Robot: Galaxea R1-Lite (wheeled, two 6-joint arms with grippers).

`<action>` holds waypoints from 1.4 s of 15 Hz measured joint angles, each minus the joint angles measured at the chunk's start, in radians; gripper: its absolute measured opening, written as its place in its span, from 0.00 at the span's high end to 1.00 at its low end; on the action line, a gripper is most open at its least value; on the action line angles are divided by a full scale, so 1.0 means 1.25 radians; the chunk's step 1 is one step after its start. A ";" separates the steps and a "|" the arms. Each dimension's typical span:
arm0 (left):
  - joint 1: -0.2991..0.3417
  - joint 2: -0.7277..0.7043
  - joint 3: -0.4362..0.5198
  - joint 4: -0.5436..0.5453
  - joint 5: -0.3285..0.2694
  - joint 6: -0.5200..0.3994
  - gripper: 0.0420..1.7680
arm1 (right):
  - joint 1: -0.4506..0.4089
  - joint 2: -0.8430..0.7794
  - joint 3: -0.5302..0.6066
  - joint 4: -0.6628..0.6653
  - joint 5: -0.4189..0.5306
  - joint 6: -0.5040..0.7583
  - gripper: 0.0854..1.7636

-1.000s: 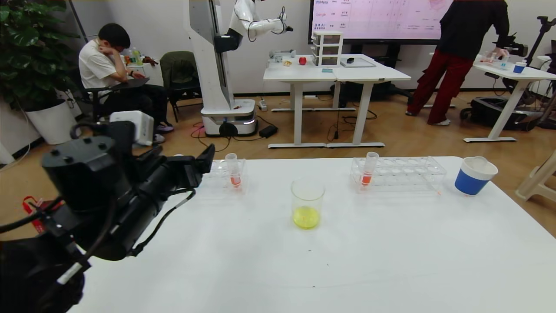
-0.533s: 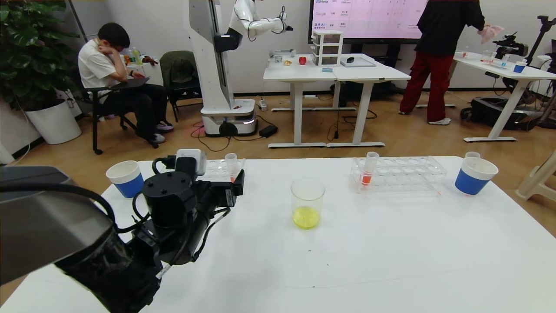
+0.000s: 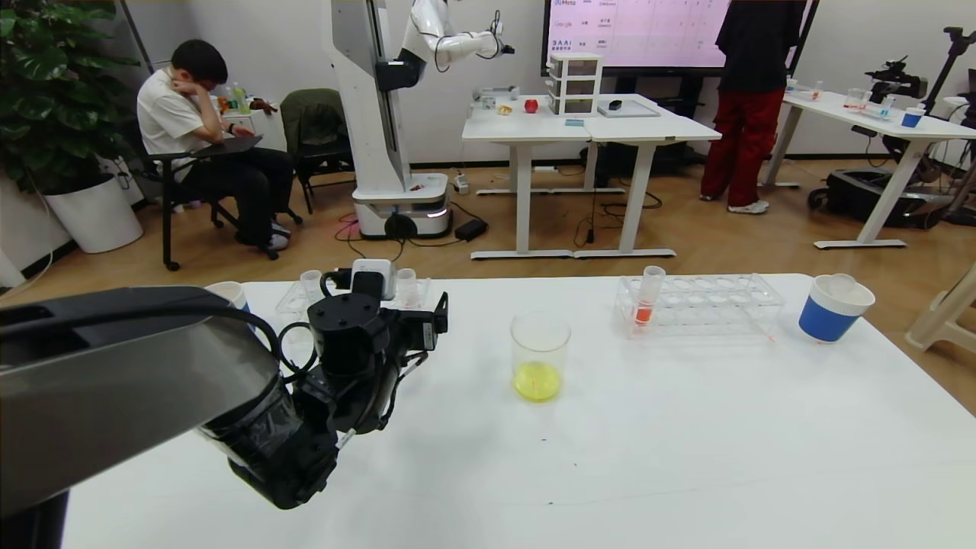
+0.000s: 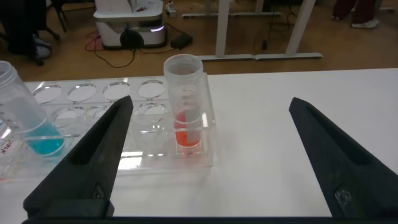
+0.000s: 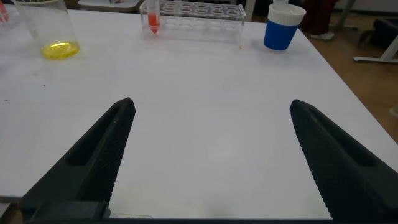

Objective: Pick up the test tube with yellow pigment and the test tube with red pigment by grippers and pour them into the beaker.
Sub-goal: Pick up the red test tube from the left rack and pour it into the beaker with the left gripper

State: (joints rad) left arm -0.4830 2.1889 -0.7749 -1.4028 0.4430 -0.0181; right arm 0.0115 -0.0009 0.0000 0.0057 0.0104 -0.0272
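Observation:
The beaker (image 3: 540, 352) stands mid-table with yellow liquid in its bottom; it also shows in the right wrist view (image 5: 53, 31). No tube with yellow liquid is in view. A red-pigment tube (image 4: 185, 102) stands upright in the left clear rack (image 4: 112, 134), beside a blue-liquid tube (image 4: 28, 118). My left gripper (image 4: 208, 162) is open and empty, just short of that rack, with the red tube between its fingers' lines; it also shows in the head view (image 3: 431, 316). A second red tube (image 3: 648, 297) stands in the right rack (image 3: 709, 305). My right gripper (image 5: 211, 155) is open and empty over bare table.
A blue cup with a white rim (image 3: 835, 309) stands at the far right of the table, and another (image 3: 229, 293) at the far left, mostly hidden by my left arm. The table's back edge lies just behind the racks. People and desks are far behind.
My left arm has swung forward and to the right, bringing its gripper up to the left rack. The beaker, racks and tubes have not moved.

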 joint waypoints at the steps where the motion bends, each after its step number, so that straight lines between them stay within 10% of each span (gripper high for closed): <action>1: 0.006 0.021 -0.035 0.004 -0.001 0.002 0.01 | 0.000 0.000 0.000 0.000 0.000 0.000 0.02; 14: 0.049 0.146 -0.196 0.001 -0.023 0.003 0.01 | 0.000 0.000 0.000 0.000 0.000 0.000 0.02; 16: 0.049 0.146 -0.198 -0.007 -0.023 0.003 0.18 | 0.000 0.000 0.000 0.000 0.000 0.000 0.02; 19: 0.051 0.144 -0.197 -0.010 -0.021 0.003 0.81 | 0.001 0.000 0.000 0.000 0.000 0.000 0.02; 21: 0.049 0.143 -0.197 -0.009 -0.021 0.003 0.75 | 0.001 0.000 0.000 0.000 0.000 0.000 0.02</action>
State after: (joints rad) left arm -0.4223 2.3674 -1.0217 -1.4143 0.4166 -0.0143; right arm 0.0123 -0.0009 0.0000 0.0057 0.0100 -0.0272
